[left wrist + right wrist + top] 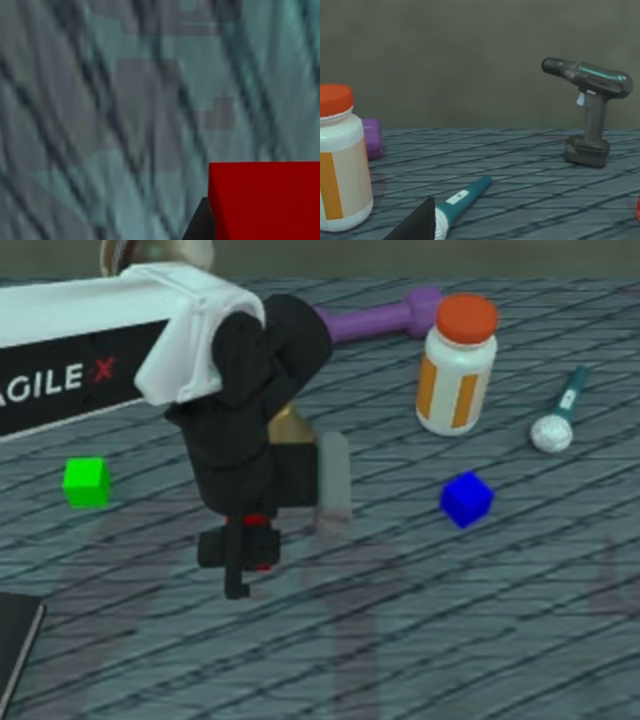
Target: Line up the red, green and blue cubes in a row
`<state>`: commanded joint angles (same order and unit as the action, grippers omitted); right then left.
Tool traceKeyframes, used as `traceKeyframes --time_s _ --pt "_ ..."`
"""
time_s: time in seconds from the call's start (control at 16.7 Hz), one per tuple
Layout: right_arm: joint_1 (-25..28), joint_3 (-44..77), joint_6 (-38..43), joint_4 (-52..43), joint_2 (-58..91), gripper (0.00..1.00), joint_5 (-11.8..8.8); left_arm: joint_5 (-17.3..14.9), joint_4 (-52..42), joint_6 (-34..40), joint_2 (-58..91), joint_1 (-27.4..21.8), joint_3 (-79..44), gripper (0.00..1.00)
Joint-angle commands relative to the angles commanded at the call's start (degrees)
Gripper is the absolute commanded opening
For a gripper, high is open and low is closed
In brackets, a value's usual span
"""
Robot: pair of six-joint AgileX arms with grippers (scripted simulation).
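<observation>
My left gripper (243, 546) hangs over the middle of the table, shut on the red cube (265, 200). In the top view only slivers of that red cube (256, 521) show between the black fingers. The green cube (87, 482) sits on the table to the gripper's left. Well off to the right sits the blue cube (466, 499). Both are apart from the gripper. My right arm is out of the top view. Its gripper (420, 225) shows only as a dark tip in its wrist view, near a teal microphone (462, 197).
A white bottle with an orange cap (457, 365) and the microphone (560, 418) stand behind the blue cube. A purple dumbbell (385, 318) lies at the back. A brass bell (291, 424) is partly hidden under my left arm. A drill (587, 115) stands farther off. A dark slab (15, 640) lies at the front left.
</observation>
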<state>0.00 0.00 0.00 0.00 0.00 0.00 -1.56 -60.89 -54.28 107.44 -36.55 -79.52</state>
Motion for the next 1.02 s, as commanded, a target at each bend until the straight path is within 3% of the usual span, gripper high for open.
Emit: traceKeyframes --time_s 0.36,0.66,1.02 --pt "0.0 0.0 0.0 0.0 0.0 1.0 0.0 -0.06 11.41 0.1 3.94 -0.19 7.49 0.0" --pt "0.0 0.0 0.0 0.0 0.0 1.0 0.0 -0.05 12.49 0.06 4.35 -0.25 8.27 0.0" --pt "0.0 0.0 0.0 0.0 0.0 1.0 0.0 -0.05 12.49 0.06 4.35 -0.25 8.27 0.45"
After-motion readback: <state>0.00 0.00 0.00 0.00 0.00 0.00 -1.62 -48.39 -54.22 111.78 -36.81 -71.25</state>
